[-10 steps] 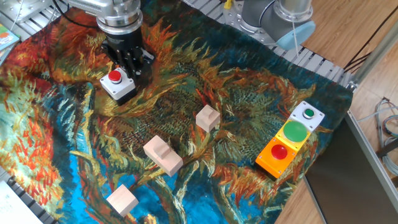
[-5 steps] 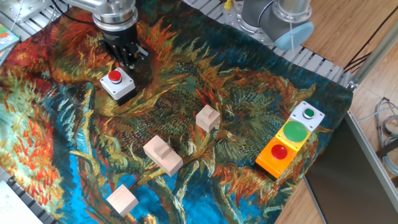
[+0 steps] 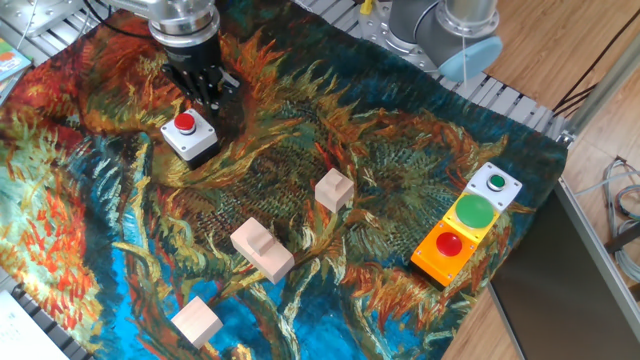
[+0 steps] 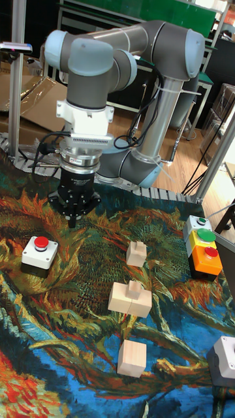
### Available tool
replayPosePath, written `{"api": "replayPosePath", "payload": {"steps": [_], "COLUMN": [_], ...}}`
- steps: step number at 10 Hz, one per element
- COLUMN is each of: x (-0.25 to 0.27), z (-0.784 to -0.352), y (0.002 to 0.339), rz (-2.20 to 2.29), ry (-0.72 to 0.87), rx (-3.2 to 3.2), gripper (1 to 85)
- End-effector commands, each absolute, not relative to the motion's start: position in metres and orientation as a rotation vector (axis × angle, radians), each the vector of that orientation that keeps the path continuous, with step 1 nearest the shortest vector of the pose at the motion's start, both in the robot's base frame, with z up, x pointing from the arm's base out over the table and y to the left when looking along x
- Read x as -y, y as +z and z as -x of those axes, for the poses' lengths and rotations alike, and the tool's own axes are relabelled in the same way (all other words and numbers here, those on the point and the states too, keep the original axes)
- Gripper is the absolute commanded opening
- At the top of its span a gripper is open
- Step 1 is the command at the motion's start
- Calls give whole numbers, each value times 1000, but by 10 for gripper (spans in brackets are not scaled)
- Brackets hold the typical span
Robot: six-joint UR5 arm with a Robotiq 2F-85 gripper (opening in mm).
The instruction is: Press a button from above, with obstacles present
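Observation:
The button (image 3: 185,124) is a small red dome on a white square housing (image 3: 192,140) at the cloth's far left; the tall fixed view also shows the button (image 4: 41,243). My gripper (image 3: 205,95) hangs just behind it and above it, not touching. In the tall fixed view the gripper (image 4: 72,222) points straight down, its dark fingers tapering to one tip, shut on nothing. Three pale wooden obstacles lie toward the front: a small cube (image 3: 334,189), a stepped block (image 3: 262,248) and a cube (image 3: 196,321).
A button panel at the right holds a small green button on white (image 3: 496,183), a large green one on yellow (image 3: 475,212) and a red one on orange (image 3: 449,243). A painted cloth (image 3: 120,230) covers the table. A grey box (image 4: 225,362) sits at the front right.
Between one second and half a second ago the gripper moved back from beside the button. It is still moving slowly.

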State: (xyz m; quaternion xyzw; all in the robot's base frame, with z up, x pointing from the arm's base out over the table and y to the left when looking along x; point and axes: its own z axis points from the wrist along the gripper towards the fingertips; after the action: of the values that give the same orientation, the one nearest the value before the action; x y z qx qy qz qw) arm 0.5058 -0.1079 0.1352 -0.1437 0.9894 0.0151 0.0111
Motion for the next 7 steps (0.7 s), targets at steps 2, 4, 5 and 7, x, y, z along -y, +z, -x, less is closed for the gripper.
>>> {"api": "replayPosePath", "payload": {"steps": [2, 4, 5, 7], "x": [148, 141, 145, 148], "z": [-509, -504, -504, -514], "y": [121, 121, 121, 118], "rz": [546, 534, 537, 577], "ry": [-28, 23, -1, -26], "rx": [-3069, -3087, -3089, -3065], "gripper": [17, 20, 20, 17]}}
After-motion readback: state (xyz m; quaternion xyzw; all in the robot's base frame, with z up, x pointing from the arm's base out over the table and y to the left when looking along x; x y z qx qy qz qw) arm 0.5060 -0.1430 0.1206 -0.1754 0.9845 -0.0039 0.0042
